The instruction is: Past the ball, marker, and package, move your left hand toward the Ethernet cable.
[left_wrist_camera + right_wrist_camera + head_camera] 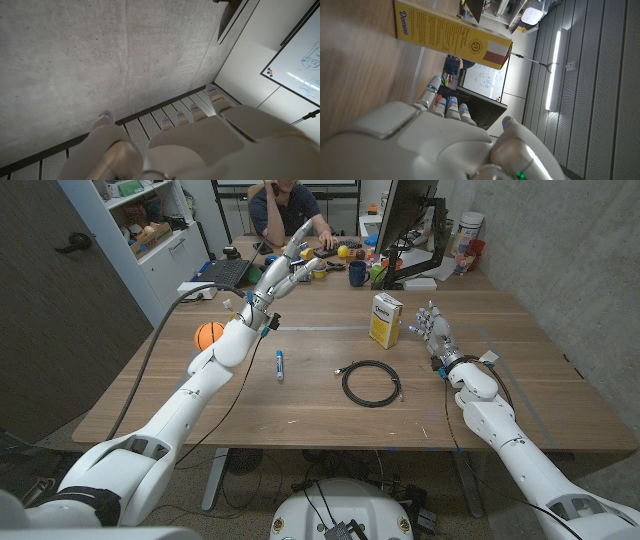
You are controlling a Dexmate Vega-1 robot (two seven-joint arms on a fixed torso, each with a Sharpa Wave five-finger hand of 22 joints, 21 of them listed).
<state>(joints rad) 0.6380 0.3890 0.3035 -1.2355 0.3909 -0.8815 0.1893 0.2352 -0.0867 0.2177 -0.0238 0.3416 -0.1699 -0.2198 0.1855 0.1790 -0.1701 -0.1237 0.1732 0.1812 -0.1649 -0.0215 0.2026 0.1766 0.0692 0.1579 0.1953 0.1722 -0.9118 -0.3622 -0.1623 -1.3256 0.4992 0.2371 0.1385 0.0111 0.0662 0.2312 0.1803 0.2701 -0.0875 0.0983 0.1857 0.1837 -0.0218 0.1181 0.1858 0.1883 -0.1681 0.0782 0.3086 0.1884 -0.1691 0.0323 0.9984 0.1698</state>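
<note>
While the left hand [290, 265] hangs raised over the wooden desk's [300, 405] far left, empty with fingers stretched apart, the reach looks barely begun.
Yellow-white carton package [385, 319], coiled black Ethernet cable [371, 382] mid-desk, orange ball [209, 334], blue-white marker [279, 364] all untouched; right hand [432, 330] empty, fingers spread.
</note>
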